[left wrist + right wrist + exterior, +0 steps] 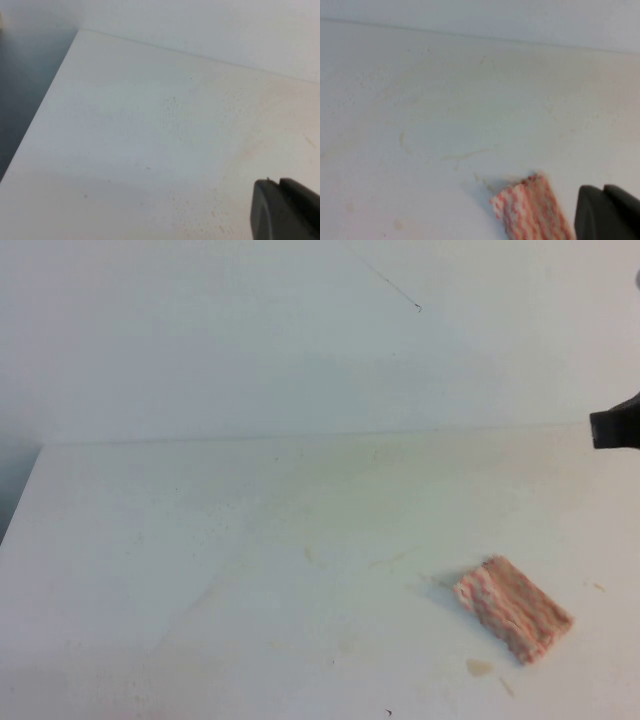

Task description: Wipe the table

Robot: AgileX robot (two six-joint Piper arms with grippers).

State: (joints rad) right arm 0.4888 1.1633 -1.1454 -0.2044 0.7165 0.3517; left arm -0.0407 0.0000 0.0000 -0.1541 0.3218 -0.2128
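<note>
Cloth [512,608] first: a folded pink-and-white striped one, lying flat and free on the tabletop [200,540] near its front right corner, at a slant to the edges. The right pincer [615,426] is closed, with nothing in it. In the high view only a dark tip of it pokes in over the far right of the tabletop, well apart from the cloth. Its own wrist view adds what the high view cannot: the stripes seen plainly on one end of the cloth, down on the tabletop past a dark part of the pincer, with the rest of the cloth cut off. Only the high view gives the whole cloth.

Close to the cloth, toward the front edge, is a tan spot [480,667]. A thin brownish streak [396,560] lies nearer the middle, and faint yellowish smears spread across the tabletop.

The left pincer [286,212] shows only in the left wrist view, as a dark block over the left part of the tabletop, with the left edge and far left corner beyond it. Open or closed, I cannot tell. Behind the far edge rises a pale wall [250,330] with a thin dark scratch [398,292].
</note>
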